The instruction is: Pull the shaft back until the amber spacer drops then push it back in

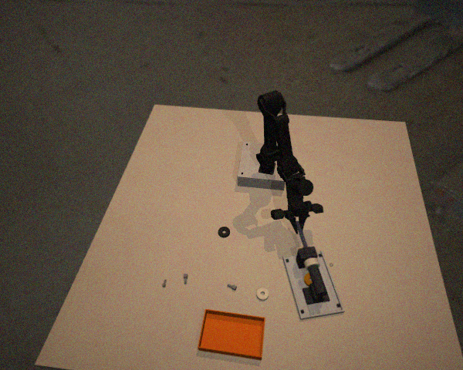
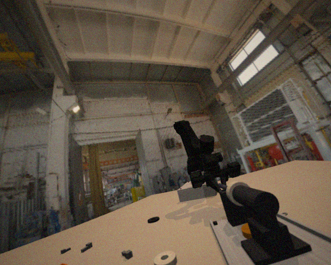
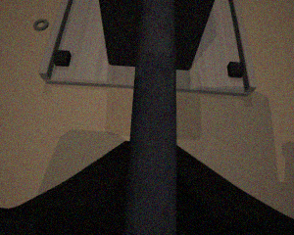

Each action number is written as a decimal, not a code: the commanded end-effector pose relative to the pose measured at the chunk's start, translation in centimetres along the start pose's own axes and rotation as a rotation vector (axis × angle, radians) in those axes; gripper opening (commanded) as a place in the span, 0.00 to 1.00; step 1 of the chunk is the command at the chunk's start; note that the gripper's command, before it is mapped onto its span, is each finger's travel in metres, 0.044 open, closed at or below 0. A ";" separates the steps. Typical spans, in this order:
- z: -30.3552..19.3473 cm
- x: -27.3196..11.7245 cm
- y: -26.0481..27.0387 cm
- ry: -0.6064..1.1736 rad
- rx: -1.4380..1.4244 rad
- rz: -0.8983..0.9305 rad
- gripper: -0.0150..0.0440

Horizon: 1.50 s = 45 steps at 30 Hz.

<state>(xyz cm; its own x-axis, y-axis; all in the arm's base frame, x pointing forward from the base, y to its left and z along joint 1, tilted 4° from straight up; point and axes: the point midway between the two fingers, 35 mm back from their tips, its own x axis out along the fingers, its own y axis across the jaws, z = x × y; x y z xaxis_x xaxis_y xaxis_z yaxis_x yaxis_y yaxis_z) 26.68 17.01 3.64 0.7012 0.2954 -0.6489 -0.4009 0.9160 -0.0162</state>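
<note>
gripper (image 1: 299,227) (image 2: 220,189) (image 3: 149,153): mine, nearly closed, clamped on the shaft (image 1: 302,235) (image 3: 155,108)
housing (image 1: 316,278) (image 2: 255,199): from my fingers, at five o'clock in the top view, along the shaft's axis
amber spacer (image 1: 307,279) (image 2: 246,231): down on the fixture plate (image 1: 293,284) (image 2: 220,234) (image 3: 88,49), beneath the housing
</note>
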 end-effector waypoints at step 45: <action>0.5 0.4 0.0 -0.008 0.002 0.002 0.25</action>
<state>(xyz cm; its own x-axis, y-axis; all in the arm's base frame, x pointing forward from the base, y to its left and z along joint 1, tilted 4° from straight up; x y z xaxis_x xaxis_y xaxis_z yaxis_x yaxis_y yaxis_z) 27.17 17.22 3.73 0.7046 0.2953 -0.6452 -0.3977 0.9174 -0.0144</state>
